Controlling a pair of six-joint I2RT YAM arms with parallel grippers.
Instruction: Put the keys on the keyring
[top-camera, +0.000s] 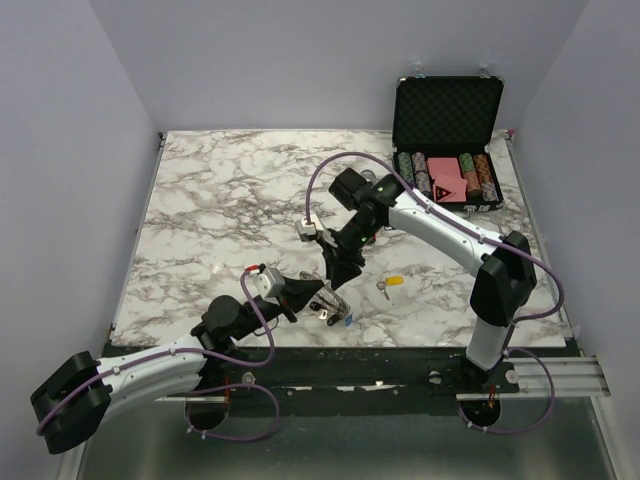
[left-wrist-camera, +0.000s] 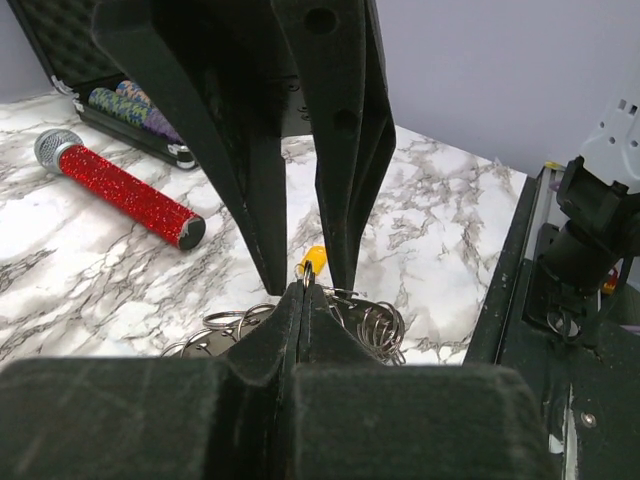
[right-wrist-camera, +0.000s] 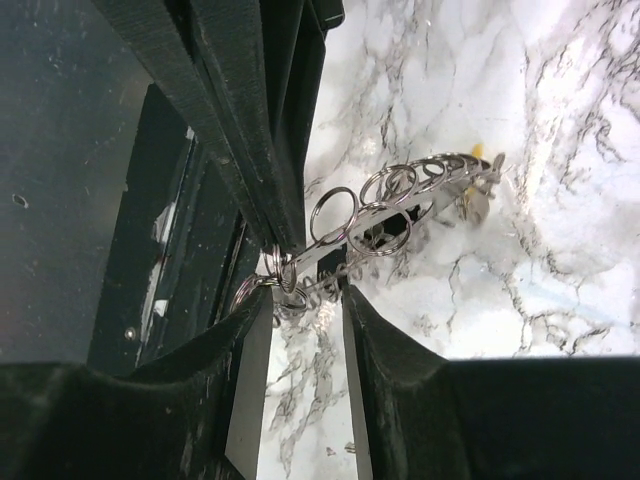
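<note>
Now the left gripper (top-camera: 330, 303) pinches the keyring (right-wrist-camera: 400, 200) tightly near the front edge of the marble table (top-camera: 220, 220). The right gripper (right-wrist-camera: 308, 292) stands partly apart, its fingers straddling the ring's loops. A yellow-headed key (top-camera: 392, 283) lies loose nearby, and a red microphone (left-wrist-camera: 115, 185) and a chip case (top-camera: 447, 120) sit farther back.

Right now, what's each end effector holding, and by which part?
Left end effector shut on the keyring, pinching its wire rim. Right end effector open astride it, holding nothing.
</note>
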